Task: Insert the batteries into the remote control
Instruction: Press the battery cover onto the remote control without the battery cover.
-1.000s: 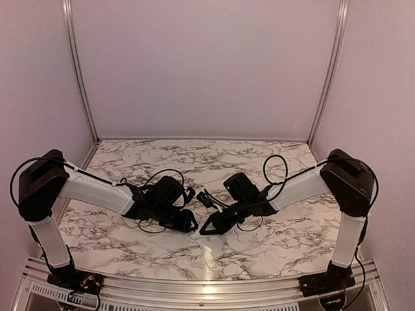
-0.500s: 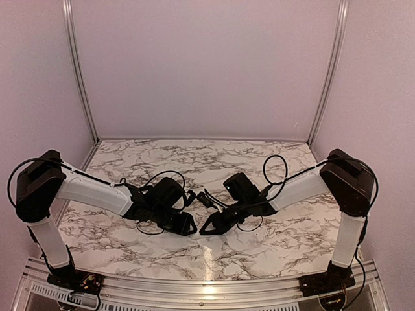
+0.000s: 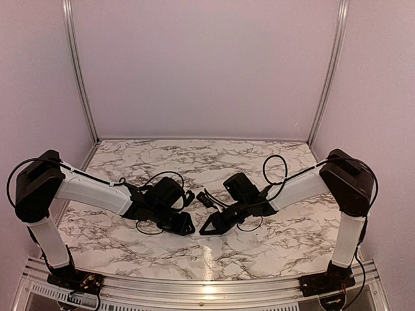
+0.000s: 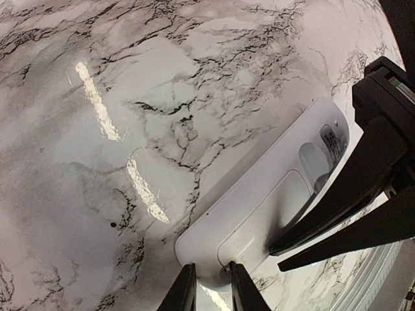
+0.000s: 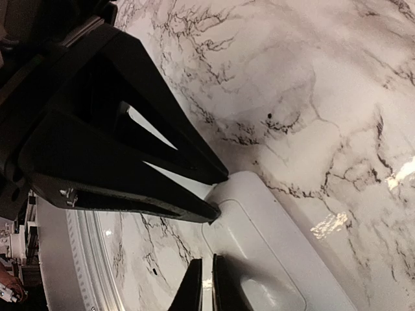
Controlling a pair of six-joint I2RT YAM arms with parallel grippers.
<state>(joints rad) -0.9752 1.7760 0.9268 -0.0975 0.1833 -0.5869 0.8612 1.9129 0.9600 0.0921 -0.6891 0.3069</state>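
Observation:
The white remote control lies back-up on the marble table, its battery cover in place. My left gripper stands at the remote's near end, its fingers a narrow gap apart; one tip touches the cover's edge, and nothing is gripped. My right gripper is nearly shut, its tips pressed on the cover of the remote. In the top view the left gripper and right gripper meet tip to tip over the remote, hiding it. The batteries are out of view.
A metal rail runs along the table's near edge. Plain walls close in the back and both sides. Black cables loop off both wrists above the table.
The left gripper has drawn slightly to the left and its jaws have narrowed. The right arm and the remote have not moved.

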